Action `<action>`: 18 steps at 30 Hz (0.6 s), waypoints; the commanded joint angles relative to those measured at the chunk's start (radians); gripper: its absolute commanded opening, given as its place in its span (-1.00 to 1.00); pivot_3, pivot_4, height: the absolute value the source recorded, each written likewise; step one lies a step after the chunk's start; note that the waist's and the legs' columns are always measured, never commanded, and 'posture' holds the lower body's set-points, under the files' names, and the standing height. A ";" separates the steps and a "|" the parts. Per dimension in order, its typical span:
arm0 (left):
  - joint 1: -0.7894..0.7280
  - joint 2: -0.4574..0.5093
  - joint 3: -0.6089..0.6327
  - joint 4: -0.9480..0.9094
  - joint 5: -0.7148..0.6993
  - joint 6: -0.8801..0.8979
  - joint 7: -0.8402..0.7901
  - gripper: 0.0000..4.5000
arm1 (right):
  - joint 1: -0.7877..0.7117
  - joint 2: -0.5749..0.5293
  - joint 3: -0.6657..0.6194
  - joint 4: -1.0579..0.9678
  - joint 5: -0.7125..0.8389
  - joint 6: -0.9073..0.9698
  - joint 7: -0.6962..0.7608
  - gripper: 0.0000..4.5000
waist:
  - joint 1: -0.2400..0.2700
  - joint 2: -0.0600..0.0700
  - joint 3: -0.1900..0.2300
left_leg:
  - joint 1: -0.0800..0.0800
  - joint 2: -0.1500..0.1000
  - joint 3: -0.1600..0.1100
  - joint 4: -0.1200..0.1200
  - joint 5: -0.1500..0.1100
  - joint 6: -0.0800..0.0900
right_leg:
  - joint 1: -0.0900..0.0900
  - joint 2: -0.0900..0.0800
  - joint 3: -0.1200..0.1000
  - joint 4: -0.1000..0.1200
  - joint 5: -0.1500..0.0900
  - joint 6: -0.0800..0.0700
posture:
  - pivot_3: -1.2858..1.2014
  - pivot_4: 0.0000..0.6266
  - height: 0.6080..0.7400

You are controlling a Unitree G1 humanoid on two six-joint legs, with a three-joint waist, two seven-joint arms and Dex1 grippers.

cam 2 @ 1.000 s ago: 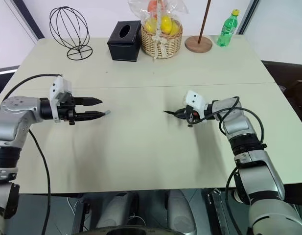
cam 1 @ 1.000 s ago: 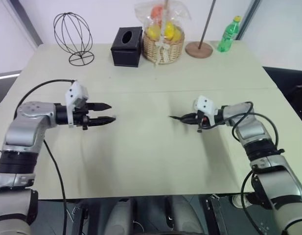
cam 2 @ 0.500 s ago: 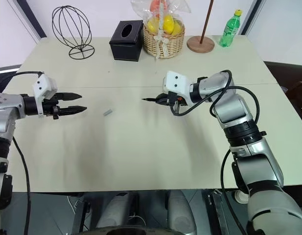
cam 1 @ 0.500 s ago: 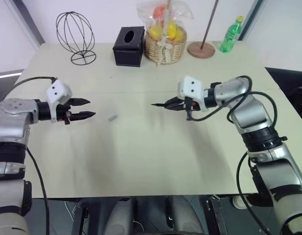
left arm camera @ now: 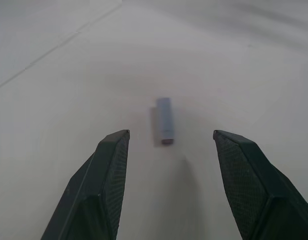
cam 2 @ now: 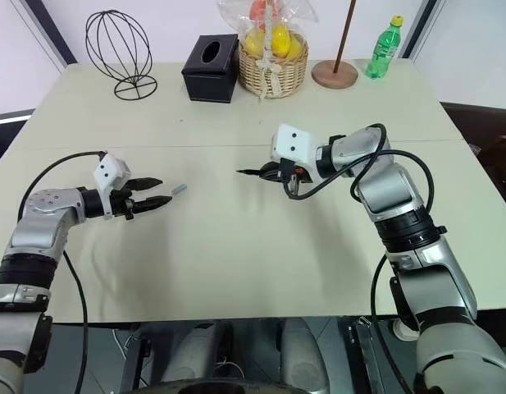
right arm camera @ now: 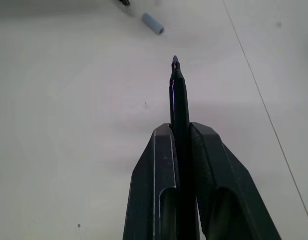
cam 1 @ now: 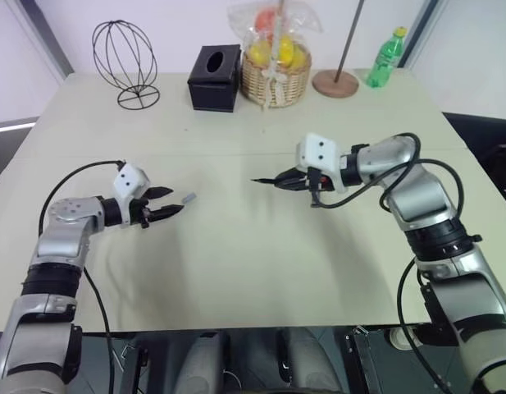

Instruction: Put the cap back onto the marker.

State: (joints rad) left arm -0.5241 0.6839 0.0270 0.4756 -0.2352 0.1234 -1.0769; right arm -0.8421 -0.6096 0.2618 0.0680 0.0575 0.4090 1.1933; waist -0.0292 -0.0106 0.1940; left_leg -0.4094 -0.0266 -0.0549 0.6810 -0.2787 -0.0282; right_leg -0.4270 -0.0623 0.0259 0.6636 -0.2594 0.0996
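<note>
Marker (right arm camera: 179, 100): clamped in the right gripper (cam 1: 279, 180) at frame centre, tip bare.
Cap (left arm camera: 164, 120): lying on the table (cam 1: 253, 271), left of centre.
Left gripper (cam 1: 175, 202): fingers apart, just short of the cap (no contact).
Progress: marker is in hand; cap pickup and capping remain.

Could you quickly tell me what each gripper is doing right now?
Left gripper: open, empty, the cap lying just ahead of it.
Right gripper: shut on the marker.

left gripper (cam 1: 172, 202) lowered toward the cap (cam 1: 188, 198), right gripper (cam 1: 289, 179) raised the marker (cam 1: 273, 179) leftward
</note>
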 commanded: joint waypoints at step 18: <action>-0.097 -0.119 -0.034 0.155 0.065 -0.096 0.024 0.24 | -0.001 -0.023 -0.038 -0.065 0.029 0.019 -0.042 -0.98 | 0.014 0.000 0.000 | 0.000 0.000 0.000 0.000 0.000 0.000 | 0.000 0.000 0.000 0.000 0.000 0.000 | 0.03 -0.52 1.00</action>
State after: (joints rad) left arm -0.6032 0.5591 -0.0067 0.6350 -0.1814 0.0477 -1.0428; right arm -0.8382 -0.6181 0.2611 0.0433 0.0662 0.4302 1.1568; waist -0.0150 -0.0107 0.1939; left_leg -0.4095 -0.0270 -0.0548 0.6812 -0.2787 -0.0283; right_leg -0.4268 -0.0622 0.0257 0.6634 -0.2593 0.0997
